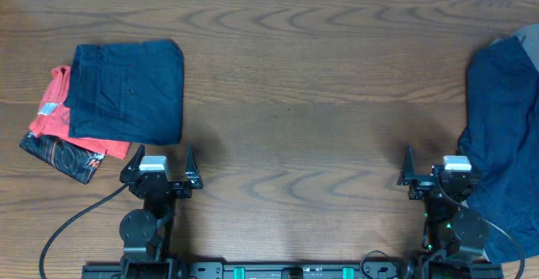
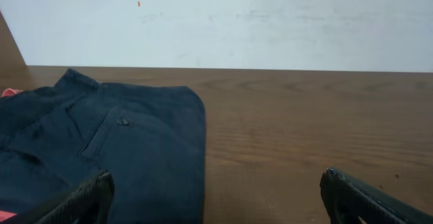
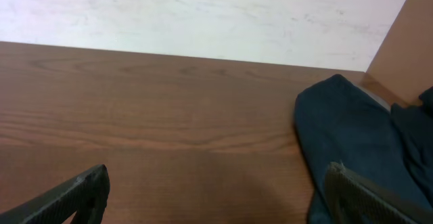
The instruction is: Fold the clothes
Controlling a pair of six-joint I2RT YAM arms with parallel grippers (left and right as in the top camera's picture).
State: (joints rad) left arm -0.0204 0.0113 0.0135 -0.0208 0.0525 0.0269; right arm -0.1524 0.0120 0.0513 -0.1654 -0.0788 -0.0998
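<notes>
Folded on the bench far left: navy shorts over a red-orange T-shirt. Far right, loose navy garment. Near, left gripper and right gripper, jaws apart.

At the left of the overhead view, the folded shorts cover most of the red-orange T-shirt and the black printed garment beneath them. The loose navy garment at the right runs off the frame's right edge.
</notes>
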